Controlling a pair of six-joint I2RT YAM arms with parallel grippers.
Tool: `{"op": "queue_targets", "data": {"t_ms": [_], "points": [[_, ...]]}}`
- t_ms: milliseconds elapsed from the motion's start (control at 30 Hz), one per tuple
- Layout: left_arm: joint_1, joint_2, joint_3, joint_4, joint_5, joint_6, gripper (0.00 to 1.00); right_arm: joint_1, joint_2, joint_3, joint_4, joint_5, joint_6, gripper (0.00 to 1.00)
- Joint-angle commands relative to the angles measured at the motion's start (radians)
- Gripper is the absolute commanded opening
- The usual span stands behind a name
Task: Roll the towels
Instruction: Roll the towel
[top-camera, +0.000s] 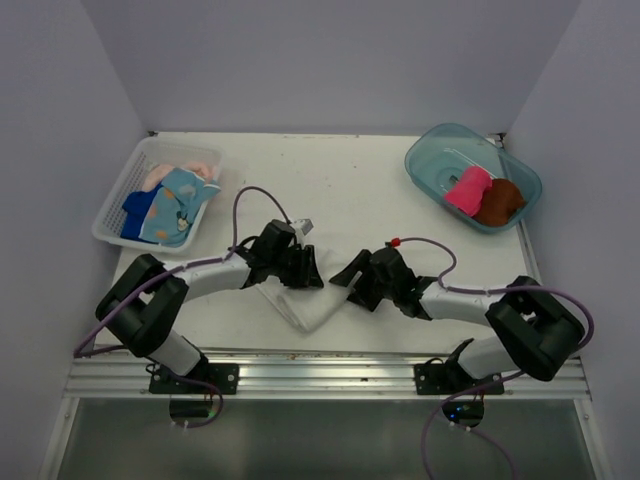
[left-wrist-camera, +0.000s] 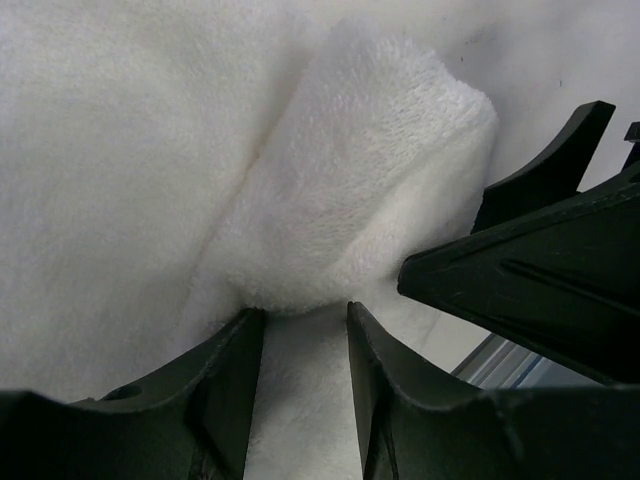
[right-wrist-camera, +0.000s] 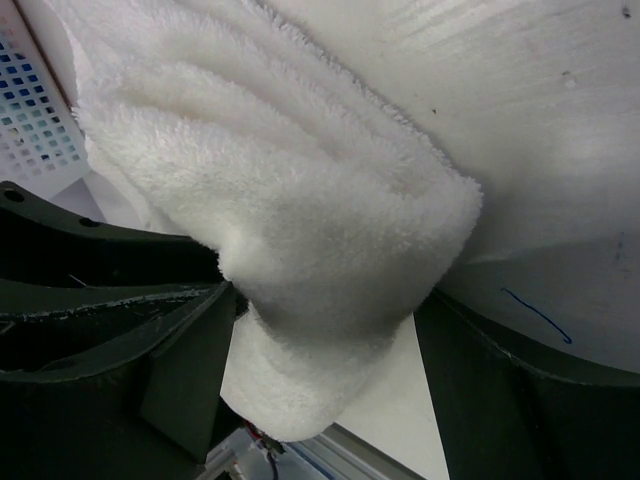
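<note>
A white towel (top-camera: 305, 305) lies near the table's front edge between my two grippers, partly rolled. In the left wrist view its thick fold (left-wrist-camera: 350, 180) ends right at my left gripper (left-wrist-camera: 303, 310), which is open with narrowed jaws; flat cloth lies in the gap. My left gripper (top-camera: 312, 270) is over the towel's upper left edge. My right gripper (top-camera: 345, 275) faces it from the right. The roll's end (right-wrist-camera: 300, 200) is bunched between the wide jaws of my right gripper (right-wrist-camera: 325, 300), which is shut on it. The right fingers (left-wrist-camera: 540, 260) show beside the fold.
A white lattice basket (top-camera: 110, 215) at the back left holds a printed light blue towel (top-camera: 175, 205), a royal blue towel (top-camera: 135, 210) and a peach towel (top-camera: 190, 160). A clear teal tub (top-camera: 420, 150) at the back right holds a rolled pink towel (top-camera: 467, 190) and a brown one (top-camera: 498, 202).
</note>
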Motion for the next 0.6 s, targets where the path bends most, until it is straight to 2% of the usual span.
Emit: {"op": "queue_targets", "data": {"t_ms": [0, 133, 233, 333, 367, 433, 467, 500, 567], "points": [[0.005, 0.059, -0.037, 0.008, -0.008, 0.025, 0.44, -0.006, 0.064, 0.011, -0.028, 0.061, -0.013, 0.76], [0.011, 0.078, -0.037, 0.018, 0.015, 0.036, 0.43, -0.006, 0.137, -0.010, 0.063, 0.070, 0.002, 0.75], [0.017, 0.089, -0.035, 0.018, 0.026, 0.049, 0.43, -0.006, 0.179, -0.015, 0.107, 0.064, 0.016, 0.67], [0.019, 0.095, -0.020, -0.004, 0.023, 0.070, 0.42, -0.005, 0.188, -0.007, 0.100, 0.061, 0.022, 0.47], [0.020, 0.089, -0.014, -0.011, 0.013, 0.076, 0.42, -0.006, 0.167, 0.000, 0.077, 0.067, 0.020, 0.32], [0.020, 0.066, 0.013, -0.050, -0.005, 0.096, 0.43, -0.005, 0.138, 0.044, -0.055, 0.093, -0.002, 0.18], [0.020, 0.055, 0.026, -0.068, -0.013, 0.105, 0.43, -0.006, 0.104, 0.065, -0.110, 0.105, -0.012, 0.05], [0.020, 0.041, 0.040, -0.111, -0.023, 0.127, 0.44, -0.006, 0.090, 0.086, -0.238, 0.116, -0.022, 0.00], [0.019, -0.012, 0.089, -0.160, -0.057, 0.148, 0.47, -0.005, 0.069, 0.163, -0.369, 0.149, -0.048, 0.00]]}}
